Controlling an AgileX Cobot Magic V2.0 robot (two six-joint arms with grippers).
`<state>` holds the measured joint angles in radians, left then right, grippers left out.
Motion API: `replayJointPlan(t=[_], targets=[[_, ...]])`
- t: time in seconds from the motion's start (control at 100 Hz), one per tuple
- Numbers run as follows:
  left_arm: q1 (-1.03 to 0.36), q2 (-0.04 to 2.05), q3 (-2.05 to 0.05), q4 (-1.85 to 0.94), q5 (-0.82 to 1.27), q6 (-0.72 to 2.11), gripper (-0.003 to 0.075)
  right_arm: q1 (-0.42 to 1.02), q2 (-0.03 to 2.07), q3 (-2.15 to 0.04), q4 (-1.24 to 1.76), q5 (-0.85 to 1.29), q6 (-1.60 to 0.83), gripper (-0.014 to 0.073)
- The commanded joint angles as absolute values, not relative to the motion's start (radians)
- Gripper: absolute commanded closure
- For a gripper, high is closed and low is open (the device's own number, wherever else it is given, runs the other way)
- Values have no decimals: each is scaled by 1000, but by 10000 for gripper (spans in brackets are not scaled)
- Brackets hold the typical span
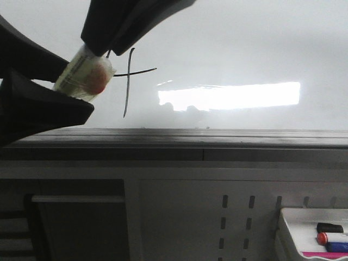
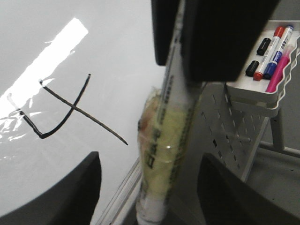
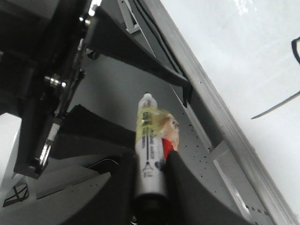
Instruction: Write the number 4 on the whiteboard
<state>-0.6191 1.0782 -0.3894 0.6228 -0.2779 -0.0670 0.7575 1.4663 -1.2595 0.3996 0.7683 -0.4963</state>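
1. The right claw (image 3: 150, 158) is clamped on a taped marker (image 1: 81, 76); the left claw (image 2: 150, 160) is spread wide, one finger on each side of that marker without touching it.
2. The number 4 (image 1: 129, 73) looks complete. It sits on the whiteboard (image 1: 244, 49) towards its left part, above the lower edge rail (image 1: 217, 138).
3. The deciding relation: the 4 lies just beyond the marker, board-side. The marker's long axis slants across the left claw's gap, so the left claw is placed to close on it.

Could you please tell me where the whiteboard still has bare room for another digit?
The whiteboard is bare right of the number 4, above and below the glare. Left of the 4 it is crowded by the right gripper holding the marker.
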Motion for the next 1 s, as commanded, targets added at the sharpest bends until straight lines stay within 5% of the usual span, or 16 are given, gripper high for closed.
replayJointPlan(t=[0.0, 0.24, 0.44, 0.51, 0.63, 0.68, 0.84, 0.99], targets=[[-625, 1079, -423, 614, -351, -69, 359, 759, 1426, -1296, 411, 734, -499, 658], [-625, 1079, -423, 616, -351, -69, 739, 759, 1426, -1296, 411, 750, -499, 658], [-625, 1079, -423, 616, -351, -69, 741, 759, 1426, -1296, 411, 757, -513, 603], [-625, 1079, -423, 584, -346, -76, 741, 759, 1426, -1296, 406, 757, -517, 454], [-625, 1079, -423, 349, -299, -78, 741, 742, 1414, -1296, 365, 743, -517, 72], [-625, 1079, -423, 219, -291, -78, 741, 722, 1396, -1296, 363, 743, -505, 3], [-613, 1095, -466, -255, -193, -76, 741, 665, 1331, -1296, 365, 752, -494, 54], [-538, 1173, -566, -336, -27, -76, 741, 649, 1276, -1296, 365, 766, -494, 107]])
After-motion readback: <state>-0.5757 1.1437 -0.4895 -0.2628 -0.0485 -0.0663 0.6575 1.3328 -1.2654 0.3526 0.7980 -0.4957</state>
